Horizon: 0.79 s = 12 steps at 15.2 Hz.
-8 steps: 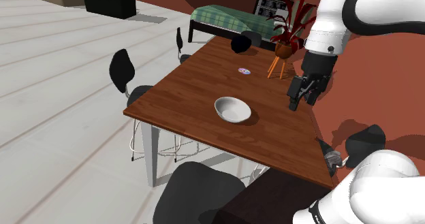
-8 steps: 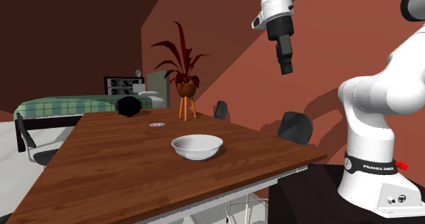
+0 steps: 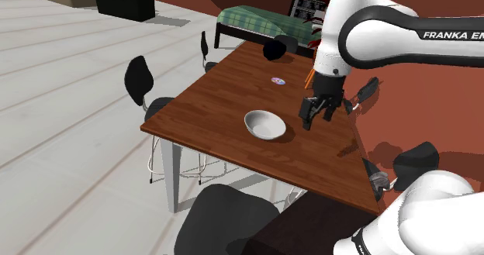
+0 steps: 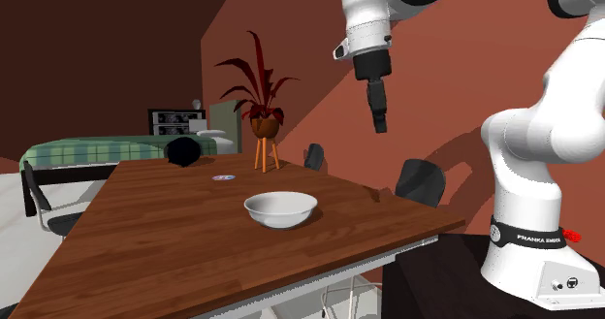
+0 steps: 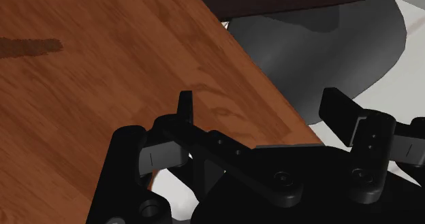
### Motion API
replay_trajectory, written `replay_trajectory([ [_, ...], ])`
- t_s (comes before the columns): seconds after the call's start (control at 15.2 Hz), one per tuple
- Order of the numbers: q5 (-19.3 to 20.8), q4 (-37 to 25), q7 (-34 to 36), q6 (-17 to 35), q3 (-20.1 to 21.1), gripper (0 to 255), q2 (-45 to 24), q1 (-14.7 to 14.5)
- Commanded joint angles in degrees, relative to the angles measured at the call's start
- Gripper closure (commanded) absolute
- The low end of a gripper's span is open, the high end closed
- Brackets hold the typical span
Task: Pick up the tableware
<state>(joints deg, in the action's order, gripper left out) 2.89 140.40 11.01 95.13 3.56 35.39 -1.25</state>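
Note:
A white bowl (image 3: 264, 125) (image 4: 280, 208) stands upright near the middle of the brown wooden table (image 3: 209, 106) (image 4: 145, 239). My black gripper (image 3: 309, 122) (image 4: 379, 125) hangs in the air well above the tabletop, to the right of the bowl in both the shoulder and second exterior views. It touches nothing. In the wrist view the gripper (image 5: 262, 110) has its two fingers (image 5: 185, 107) apart with nothing between them, over the table's edge and a dark chair seat (image 5: 340, 45).
A red-leaved plant on an orange stand (image 4: 262, 123), a small flat disc (image 3: 277, 80) (image 4: 224, 178) and a black round object (image 3: 273, 51) (image 4: 181, 152) sit at the table's far end. Black chairs (image 3: 143, 83) (image 3: 225, 215) ring the table. A green bed (image 3: 252, 19) lies beyond.
The arm has swung so the gripper moved to the left in both exterior views and a little lower, closer to the bowl. The bowl has not moved.

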Motion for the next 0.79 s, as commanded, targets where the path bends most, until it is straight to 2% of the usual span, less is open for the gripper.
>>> replay_trajectory([
  [0.0, 1.62, -0.10, 0.92, 3.99, 1.39, 0, -3.71, -0.02],
  [0.4, 8.42, -2.55, 4.91, 14.21, 5.02, 0, -16.30, 0.86],
  [0.73, 16.50, -7.01, 10.00, 20.22, 7.41, 0, -27.71, 1.80],
])
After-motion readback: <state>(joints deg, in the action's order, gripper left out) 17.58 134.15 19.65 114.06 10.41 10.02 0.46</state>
